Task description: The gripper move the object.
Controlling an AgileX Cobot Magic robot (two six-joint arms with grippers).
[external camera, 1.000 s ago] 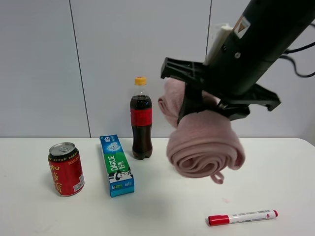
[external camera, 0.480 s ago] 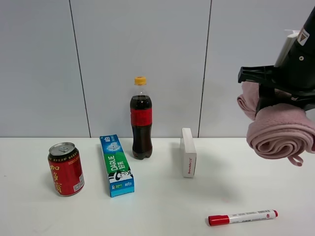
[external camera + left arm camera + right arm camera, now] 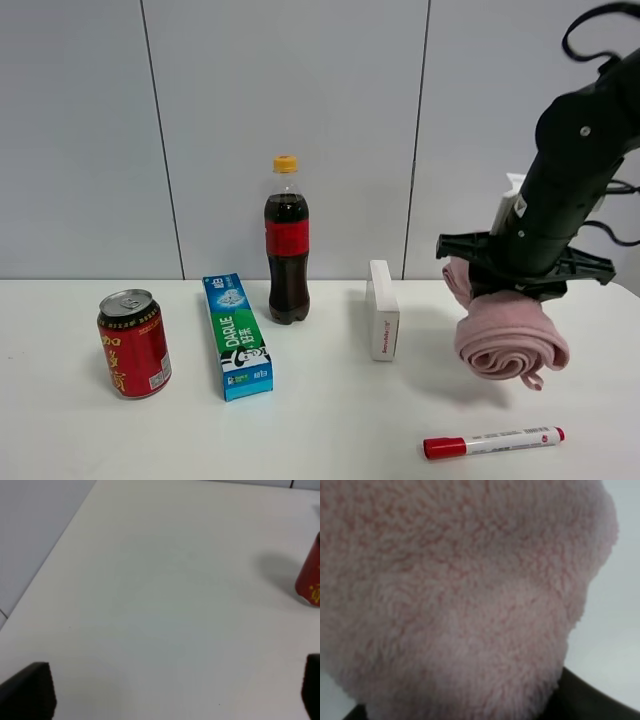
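Observation:
My right gripper [image 3: 508, 283] is shut on a rolled pink fleece towel [image 3: 510, 338] and holds it just above the white table [image 3: 330, 420], to the right of a white box [image 3: 382, 310]. The towel fills the right wrist view [image 3: 455, 595] and hides most of the fingers there. My left gripper [image 3: 175, 692] is open and empty over bare table; only its two dark fingertips [image 3: 27, 690] show in the left wrist view. The left arm is out of the exterior high view.
A red drink can [image 3: 133, 343] stands at the left, also in the left wrist view [image 3: 310, 577]. A green toothpaste box [image 3: 236, 335], a cola bottle [image 3: 287, 243] and a red marker [image 3: 492, 441] are on the table.
My right gripper has carried the pink towel from the middle to the right and then down and a little back left, close to the table. The white box came into sight.

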